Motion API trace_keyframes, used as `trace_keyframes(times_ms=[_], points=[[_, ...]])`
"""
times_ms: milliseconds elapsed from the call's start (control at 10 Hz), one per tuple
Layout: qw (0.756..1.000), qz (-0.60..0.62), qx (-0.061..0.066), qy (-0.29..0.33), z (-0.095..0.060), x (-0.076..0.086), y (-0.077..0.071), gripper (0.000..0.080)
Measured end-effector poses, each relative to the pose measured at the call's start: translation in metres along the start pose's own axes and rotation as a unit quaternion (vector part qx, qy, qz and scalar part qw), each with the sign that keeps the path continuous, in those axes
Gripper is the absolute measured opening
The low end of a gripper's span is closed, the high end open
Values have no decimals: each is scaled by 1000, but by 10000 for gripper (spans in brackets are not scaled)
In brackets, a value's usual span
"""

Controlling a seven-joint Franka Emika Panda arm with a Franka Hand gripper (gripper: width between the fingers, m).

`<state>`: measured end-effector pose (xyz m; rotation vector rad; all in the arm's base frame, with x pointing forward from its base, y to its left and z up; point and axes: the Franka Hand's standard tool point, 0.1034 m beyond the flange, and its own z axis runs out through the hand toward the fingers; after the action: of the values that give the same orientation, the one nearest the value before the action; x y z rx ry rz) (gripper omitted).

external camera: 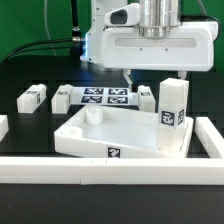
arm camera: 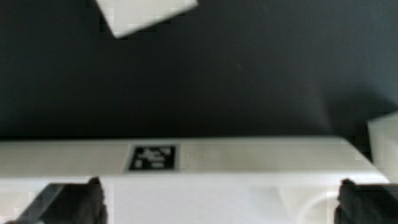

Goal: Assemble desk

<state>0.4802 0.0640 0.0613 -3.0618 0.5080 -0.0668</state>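
Note:
The white desk top [external camera: 120, 135] lies as a tray at the table's middle, with a tag on its front rim [external camera: 113, 152]. One white leg [external camera: 172, 105] stands upright in its corner at the exterior view's right. Three more legs lie loose behind it [external camera: 32, 97], [external camera: 62, 97], [external camera: 146, 97]. My gripper [external camera: 138, 80] hangs above the tray's back edge, open and empty. In the wrist view the gripper [arm camera: 219, 205] has its jaws wide apart over the tray's tagged rim [arm camera: 155, 156]. A white piece [arm camera: 143, 15] lies beyond on the black table.
The marker board [external camera: 105, 96] lies flat behind the tray, between the loose legs. A low white border wall [external camera: 110, 170] runs along the front and up both sides [external camera: 212, 135]. The table is black, with a green backdrop.

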Motion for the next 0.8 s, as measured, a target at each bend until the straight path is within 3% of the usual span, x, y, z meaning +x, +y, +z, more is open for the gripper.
trace_keyframes(times_ms=[400,600,700,800], points=[[992,-53,-8,-115,-1,5,12,649],[981,-47,-15,-189,-1,-1,15,649],[979,-43,-15,-196,3,0,17,649],[971,-32,-16,-235,3,-11,19,649]])
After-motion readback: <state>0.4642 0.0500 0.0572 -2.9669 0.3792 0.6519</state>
